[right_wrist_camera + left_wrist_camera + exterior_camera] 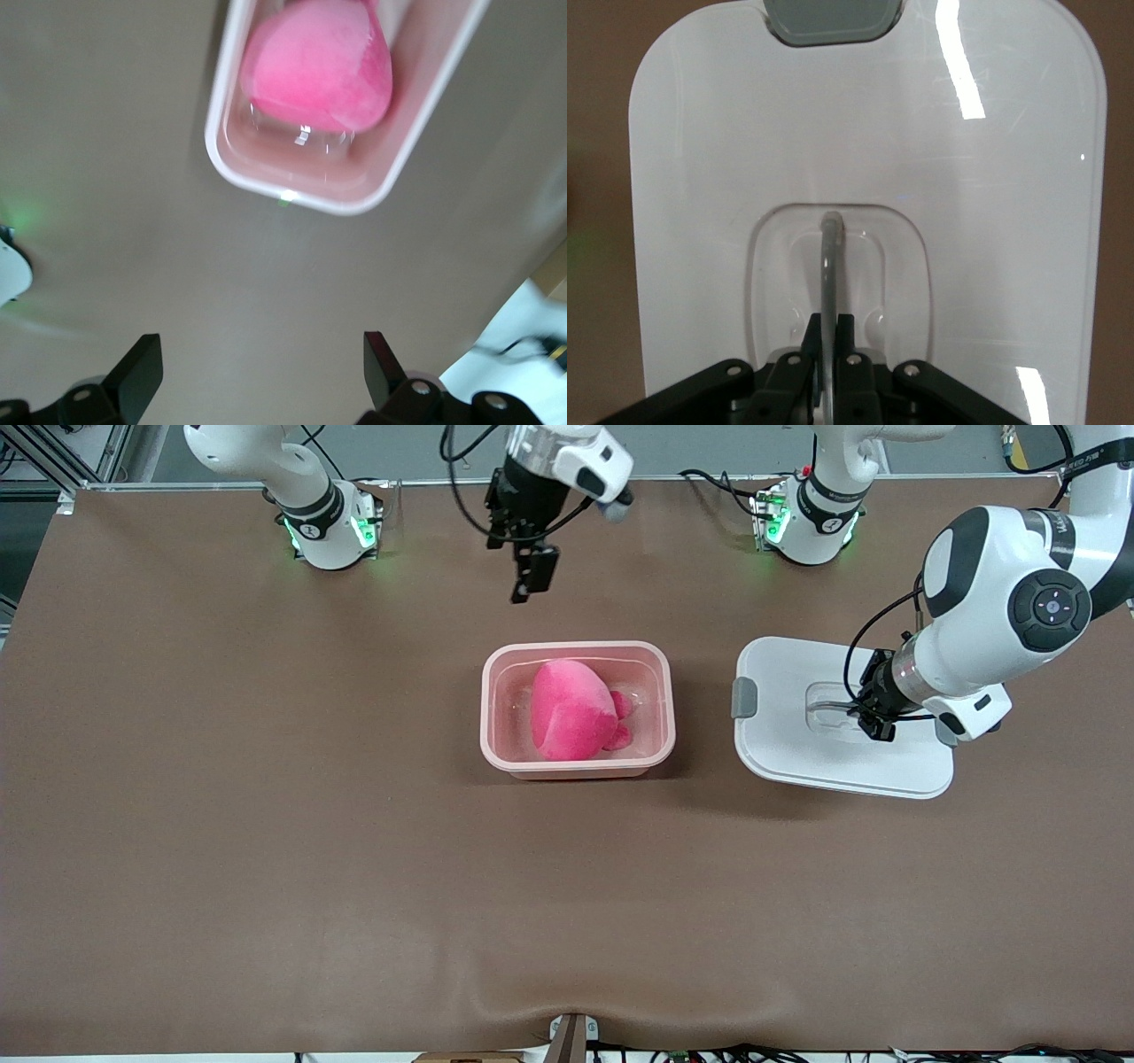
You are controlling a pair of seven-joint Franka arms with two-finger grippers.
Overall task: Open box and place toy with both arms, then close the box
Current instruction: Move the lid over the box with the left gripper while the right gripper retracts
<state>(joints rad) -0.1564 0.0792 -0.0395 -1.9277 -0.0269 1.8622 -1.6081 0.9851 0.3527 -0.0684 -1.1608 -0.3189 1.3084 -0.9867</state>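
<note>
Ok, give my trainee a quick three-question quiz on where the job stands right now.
1. True or false: the toy is already in the box.
2. What is the left pincer shut on? A) a grey side clip B) the lid's handle C) the toy
3. Fill in: the right pincer is up in the air with its fingers ____.

Key:
1. True; it lies inside the open box.
2. B; the lid sits beside the box, toward the left arm's end of the table.
3. Open; it holds nothing.
</note>
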